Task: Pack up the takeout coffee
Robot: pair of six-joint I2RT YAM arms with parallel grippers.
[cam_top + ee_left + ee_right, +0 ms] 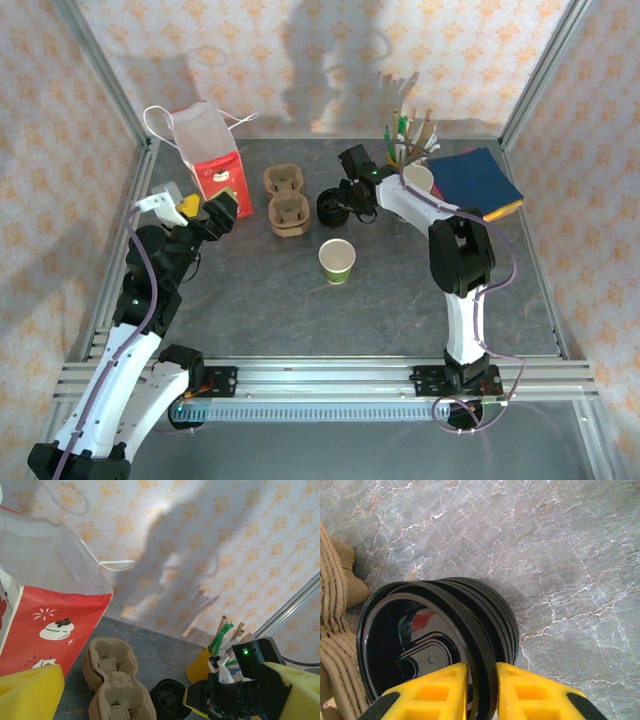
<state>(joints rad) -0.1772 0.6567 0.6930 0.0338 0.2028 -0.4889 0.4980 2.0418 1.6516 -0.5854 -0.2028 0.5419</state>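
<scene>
Far left, the red-and-white bag (208, 160) stands open-mouthed at the back of the desk (250, 300). The left gripper (221, 213) hovers just beside it, its fingers (30, 692) spread wide and holding nothing. Next along are the cardboard carriers (285, 202), then the lid stack (330, 207) just beside them. The right gripper (481, 690) is down at that stack. Its fingers (432, 692) are closed to a narrow slit on the rim of the top lid (427, 652), one inside the rim and one outside.

The green cup (337, 260) stands upright and lidless on open desk. It is nearer the arm bases than the right fingers and apart from them, and well to the right of the left fingers.

Assessed risks:
- The lids nest tightly, so a lift may drag a second lid up.
- The hold is a thin edge pinch, so the lid may swing or slip in transit.
- The cup looks light and nothing braces it, so an off-centre press could tip or shove it.
</scene>
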